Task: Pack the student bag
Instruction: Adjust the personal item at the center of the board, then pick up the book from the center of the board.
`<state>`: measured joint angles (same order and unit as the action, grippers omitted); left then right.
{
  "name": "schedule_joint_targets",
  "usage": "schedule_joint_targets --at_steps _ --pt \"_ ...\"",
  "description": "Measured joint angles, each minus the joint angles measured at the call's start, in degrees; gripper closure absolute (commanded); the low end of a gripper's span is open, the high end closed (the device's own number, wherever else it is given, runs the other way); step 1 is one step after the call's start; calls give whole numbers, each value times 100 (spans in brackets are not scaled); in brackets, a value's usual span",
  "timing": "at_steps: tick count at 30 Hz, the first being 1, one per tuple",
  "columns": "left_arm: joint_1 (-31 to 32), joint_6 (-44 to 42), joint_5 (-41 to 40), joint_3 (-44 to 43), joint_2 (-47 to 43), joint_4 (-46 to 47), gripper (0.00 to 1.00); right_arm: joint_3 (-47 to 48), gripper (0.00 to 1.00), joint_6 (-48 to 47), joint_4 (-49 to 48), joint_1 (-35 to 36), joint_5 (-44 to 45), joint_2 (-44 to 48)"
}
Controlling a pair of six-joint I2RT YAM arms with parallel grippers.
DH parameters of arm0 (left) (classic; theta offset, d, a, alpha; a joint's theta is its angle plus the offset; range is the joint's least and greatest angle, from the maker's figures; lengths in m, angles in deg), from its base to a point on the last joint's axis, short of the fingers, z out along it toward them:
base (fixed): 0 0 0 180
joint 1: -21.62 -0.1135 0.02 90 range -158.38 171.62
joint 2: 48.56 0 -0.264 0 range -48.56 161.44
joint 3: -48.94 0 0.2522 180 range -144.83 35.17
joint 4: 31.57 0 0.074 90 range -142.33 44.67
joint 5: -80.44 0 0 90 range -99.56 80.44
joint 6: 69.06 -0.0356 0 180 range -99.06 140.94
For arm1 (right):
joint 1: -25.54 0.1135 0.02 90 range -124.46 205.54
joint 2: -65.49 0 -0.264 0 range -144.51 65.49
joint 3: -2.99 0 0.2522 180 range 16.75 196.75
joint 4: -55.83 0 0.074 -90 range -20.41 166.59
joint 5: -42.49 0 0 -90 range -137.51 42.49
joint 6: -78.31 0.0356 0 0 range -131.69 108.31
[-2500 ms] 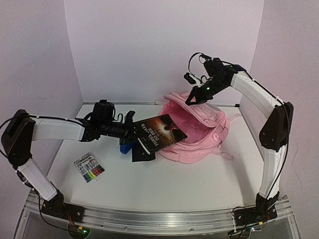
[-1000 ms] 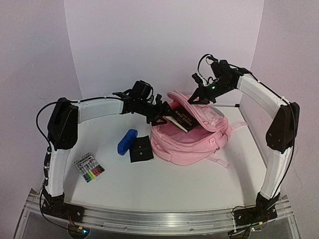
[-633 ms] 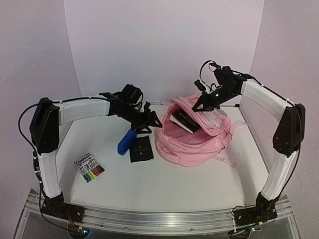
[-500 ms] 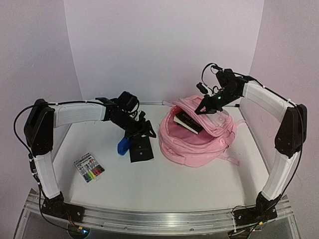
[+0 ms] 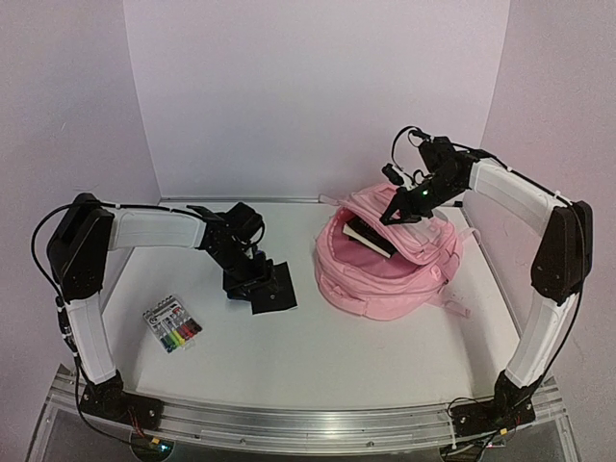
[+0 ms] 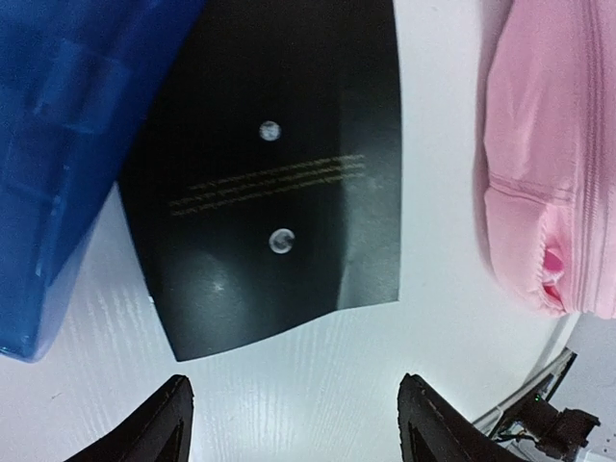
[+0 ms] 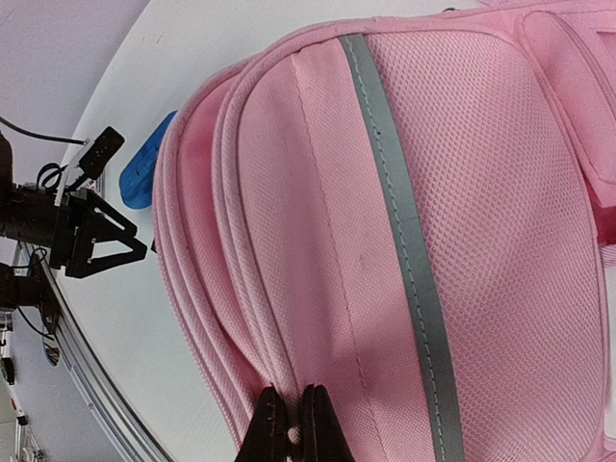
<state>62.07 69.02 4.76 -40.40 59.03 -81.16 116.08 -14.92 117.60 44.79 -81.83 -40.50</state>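
No wording can be read in full anywhere. Three thin lines of gold print are seen across the black card (image 6: 269,192) in the left wrist view, but the letters are too small to be made out. Pale lettering on the book (image 5: 369,237) in the bag (image 5: 385,284) is blurred, and the label on the marker pack (image 5: 172,324) cannot be deciphered.

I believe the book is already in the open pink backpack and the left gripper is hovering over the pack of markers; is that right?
Not quite. The book is in the open pink backpack, but the left gripper hovers over the flat black item beside the blue case, not the pack of markers, which lies apart from it. The left wrist view shows this.
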Motion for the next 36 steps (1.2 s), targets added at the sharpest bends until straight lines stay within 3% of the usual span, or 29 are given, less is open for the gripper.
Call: schedule_joint_targets --at_steps 9,15,20,27,33,36 --pt "-7 321 -1274 -388 212 -784 16 0 100 0 -2 0 4 0" --pt "78 305 -1868 -471 210 -853 19 0 100 2 -2 0 13 0" --pt "544 -114 -2092 -866 239 -826 18 11 100 2 -2 0 43 0" --pt "1213 -79 -2255 -2451 1199 -1022 16 13 100 4 -2 0 61 0" --pt "1370 543 -2475 -4081 2760 -1954 22 11 100 20 -11 0 60 0" --pt "1390 910 -2595 -4367 3193 -2440 25 -40 100 20 -61 0 38 0"
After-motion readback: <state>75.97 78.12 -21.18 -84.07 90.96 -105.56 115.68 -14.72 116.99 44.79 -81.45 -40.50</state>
